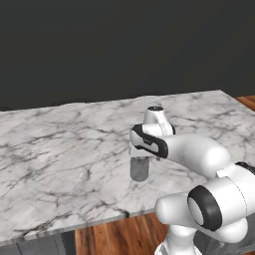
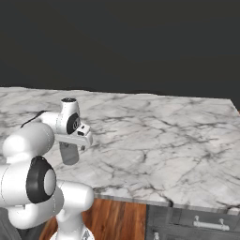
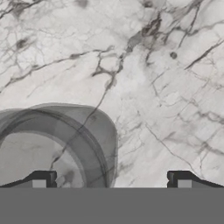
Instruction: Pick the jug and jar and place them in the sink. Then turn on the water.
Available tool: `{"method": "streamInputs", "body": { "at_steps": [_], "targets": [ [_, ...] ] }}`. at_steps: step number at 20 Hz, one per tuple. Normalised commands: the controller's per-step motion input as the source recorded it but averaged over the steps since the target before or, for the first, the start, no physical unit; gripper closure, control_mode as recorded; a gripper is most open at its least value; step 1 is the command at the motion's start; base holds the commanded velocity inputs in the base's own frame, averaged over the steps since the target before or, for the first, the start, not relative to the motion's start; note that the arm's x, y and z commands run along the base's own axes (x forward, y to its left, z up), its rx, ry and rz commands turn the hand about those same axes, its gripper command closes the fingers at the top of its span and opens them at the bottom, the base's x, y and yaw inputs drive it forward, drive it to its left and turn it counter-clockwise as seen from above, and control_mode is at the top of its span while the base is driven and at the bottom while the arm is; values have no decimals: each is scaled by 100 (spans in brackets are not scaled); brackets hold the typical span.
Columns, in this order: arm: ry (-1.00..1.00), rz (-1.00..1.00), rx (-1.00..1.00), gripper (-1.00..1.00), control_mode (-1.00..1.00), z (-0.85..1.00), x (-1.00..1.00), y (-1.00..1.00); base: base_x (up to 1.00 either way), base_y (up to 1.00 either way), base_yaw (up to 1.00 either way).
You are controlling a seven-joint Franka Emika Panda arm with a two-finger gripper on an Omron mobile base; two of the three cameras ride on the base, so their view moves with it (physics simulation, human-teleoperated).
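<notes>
The dark grey translucent jar [image 1: 140, 169] stands upright on the marble counter [image 1: 60, 149], near its front edge. It also shows in the right base view as the jar [image 2: 69, 154] just below the hand. My gripper [image 1: 143, 155] points straight down, close above the jar's top. In the hand view the jar [image 3: 57, 140] sits low and to the left, off-centre from the gripper [image 3: 111, 180]. The left fingertip [image 3: 41, 180] is over the jar and the right one is over bare marble. The fingers stand wide apart with nothing between them. The jug, the sink and the water are out of view.
The counter's front edge [image 1: 99, 217] runs just in front of the jar, with wooden floor [image 1: 119, 236] below. Grey cabinet drawers [image 2: 197, 224] sit under the counter at the right. A dark wall [image 2: 122, 42] backs the counter.
</notes>
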Motion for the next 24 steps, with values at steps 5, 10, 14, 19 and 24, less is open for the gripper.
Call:
{"method": "streamInputs", "body": {
  "at_steps": [5,10,14,19,24],
  "targets": [
    [1,0,0,-100,-100,-7,0,0,0,0,0],
    [0,0,0,-100,-100,-8,0,0,0,0,0],
    [0,0,0,100,-100,-9,0,0,0,0,0],
    [0,0,0,100,-100,0,0,0,0,0,0],
    [0,0,0,100,-100,-3,0,0,0,0,0]
  ]
}}
